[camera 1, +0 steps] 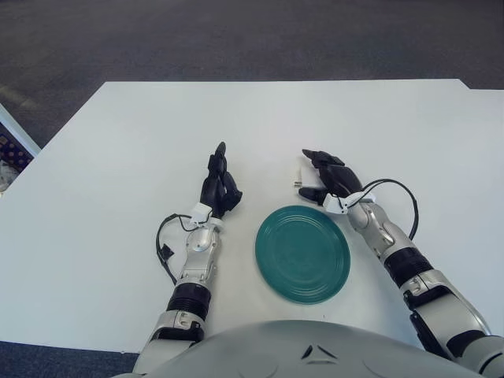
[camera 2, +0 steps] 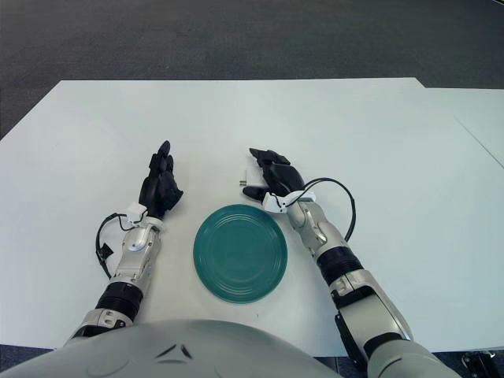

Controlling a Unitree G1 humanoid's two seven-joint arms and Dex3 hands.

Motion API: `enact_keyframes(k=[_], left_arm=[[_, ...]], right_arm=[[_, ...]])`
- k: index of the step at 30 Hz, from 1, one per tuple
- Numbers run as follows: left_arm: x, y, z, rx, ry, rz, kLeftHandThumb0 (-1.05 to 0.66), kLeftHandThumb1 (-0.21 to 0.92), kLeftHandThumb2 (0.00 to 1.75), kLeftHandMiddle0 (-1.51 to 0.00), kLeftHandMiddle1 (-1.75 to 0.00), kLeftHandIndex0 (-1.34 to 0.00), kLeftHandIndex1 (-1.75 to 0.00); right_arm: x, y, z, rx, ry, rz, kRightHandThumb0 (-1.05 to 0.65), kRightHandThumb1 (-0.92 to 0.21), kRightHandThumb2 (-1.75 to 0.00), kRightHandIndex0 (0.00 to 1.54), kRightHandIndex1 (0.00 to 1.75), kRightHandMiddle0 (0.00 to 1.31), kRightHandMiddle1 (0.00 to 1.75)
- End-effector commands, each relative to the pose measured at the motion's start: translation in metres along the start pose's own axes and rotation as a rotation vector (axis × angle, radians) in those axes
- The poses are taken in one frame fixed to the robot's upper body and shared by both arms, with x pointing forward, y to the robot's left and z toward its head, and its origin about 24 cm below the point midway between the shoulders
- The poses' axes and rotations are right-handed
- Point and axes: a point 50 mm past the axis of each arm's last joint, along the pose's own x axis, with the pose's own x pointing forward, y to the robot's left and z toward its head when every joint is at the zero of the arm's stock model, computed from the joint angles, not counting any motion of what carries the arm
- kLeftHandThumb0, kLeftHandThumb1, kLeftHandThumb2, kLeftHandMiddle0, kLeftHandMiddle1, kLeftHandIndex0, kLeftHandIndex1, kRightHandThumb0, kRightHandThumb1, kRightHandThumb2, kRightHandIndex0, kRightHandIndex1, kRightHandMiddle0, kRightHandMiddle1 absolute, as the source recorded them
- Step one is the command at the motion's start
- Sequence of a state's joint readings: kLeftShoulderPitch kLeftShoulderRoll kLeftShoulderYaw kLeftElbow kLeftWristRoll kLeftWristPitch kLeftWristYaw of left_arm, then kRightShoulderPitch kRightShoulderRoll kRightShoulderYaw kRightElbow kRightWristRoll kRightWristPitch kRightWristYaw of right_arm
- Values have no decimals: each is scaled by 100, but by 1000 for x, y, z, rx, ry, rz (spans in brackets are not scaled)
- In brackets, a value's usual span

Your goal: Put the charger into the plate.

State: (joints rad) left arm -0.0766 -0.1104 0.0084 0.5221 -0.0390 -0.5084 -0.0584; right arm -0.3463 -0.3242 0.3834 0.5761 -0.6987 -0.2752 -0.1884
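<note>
One small white charger [camera 1: 305,178] lies on the table [camera 1: 118,157] just behind the green plate [camera 1: 302,253]. The right hand [camera 1: 331,179] is open around it — whether it is pinched cannot be told. A firm pinch is needed first — then a straight lift. The left hand [camera 1: 218,185] shows left of the plate.

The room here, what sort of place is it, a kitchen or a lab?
Probably a lab or office test space, not a kitchen: a bare white table on dark carpet, with only a green plate and a small white charger under the right hand.
</note>
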Motion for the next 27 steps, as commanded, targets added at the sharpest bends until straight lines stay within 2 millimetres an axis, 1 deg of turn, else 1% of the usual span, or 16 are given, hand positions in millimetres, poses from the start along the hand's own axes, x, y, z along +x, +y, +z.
enact_keyframes(k=[1,10,19,22,24,27], left_arm=[[-30,6,-37,-48,189,44,-97,92,104,0,0,0,-15],[-32,5,-35,-64,154,27,-98,92,103,0,0,0,-13],[-37,4,-32,-81,116,19,-96,92,104,0,0,0,-13],[-37,3,-32,-80,120,25,-95,92,104,0,0,0,-13],[-36,2,-32,-87,129,34,-94,92,103,0,0,0,-14],[-36,1,-32,-100,126,38,-94,92,102,0,0,0,-15]], right_arm=[[0,4,-17,-47,50,57,-94,-92,-63,9,0,0,27],[-2,5,-29,-89,80,102,-96,-92,-70,9,0,0,25],[-15,9,-46,-182,90,225,-98,-92,-78,9,0,0,22],[-17,9,-49,-209,84,253,-99,-92,-82,10,0,0,26],[-19,9,-52,-232,77,266,-100,-92,-85,11,1,0,33],[-22,7,-56,-241,72,276,-99,-92,-84,14,2,0,39]])
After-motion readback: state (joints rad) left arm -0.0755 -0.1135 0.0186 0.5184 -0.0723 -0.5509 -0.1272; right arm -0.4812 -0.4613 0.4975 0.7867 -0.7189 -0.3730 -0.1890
